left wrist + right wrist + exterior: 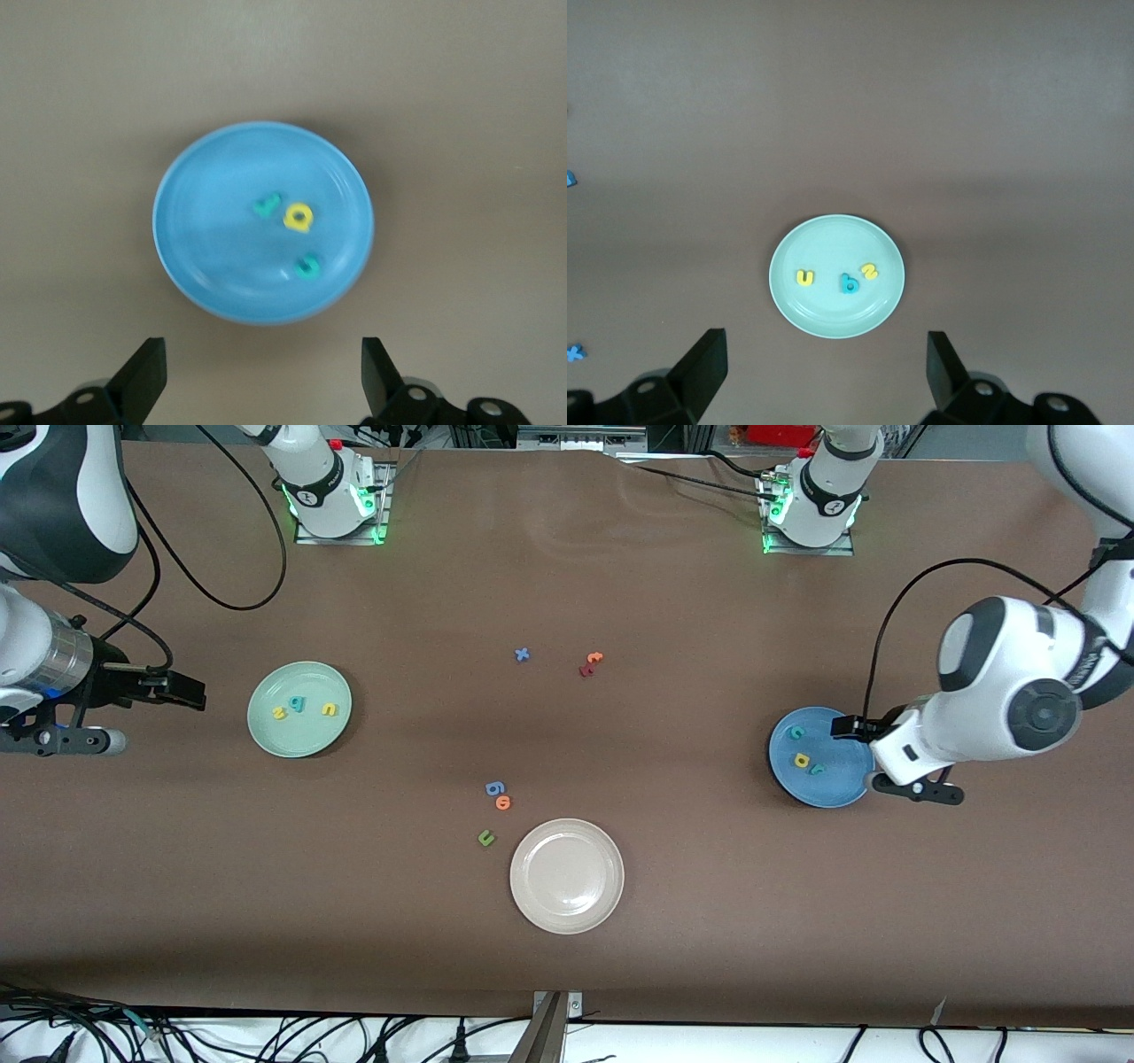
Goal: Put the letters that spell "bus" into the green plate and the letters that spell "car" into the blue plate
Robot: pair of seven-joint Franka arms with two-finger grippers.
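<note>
A: Start big. What lies on the worktop [567,602]?

B: Three plates. The green plate [299,709] sits toward the right arm's end, the blue plate [819,757] toward the left arm's end, and a beige-white plate [567,876] lies between them, nearest the front camera.

A: And the arms?

B: The left gripper [264,376] hangs over the worktop just past the blue plate's edge, its fingers [146,376] spread wide with nothing between them. The right gripper [824,372] is up over the worktop beside the green plate, fingers [704,367] also wide apart and empty.

A: What do the wrist views add?

B: The left wrist view shows the blue plate's contents ahead of the fingertips: a teal r [266,204], a yellow a [299,217] and a teal c [307,266]. The right wrist view shows a yellow u [804,278], a teal b [849,284] and a yellow s [870,271] in the green plate, ahead of those fingertips.

A: And only the front view?

B: The stray letters, well clear of both pairs of fingers: a blue x [522,654], an orange and a red letter [590,663] touching, a darker blue b-shape [494,788] beside an orange o [503,803], and a green u [485,837] near the beige-white plate.
</note>
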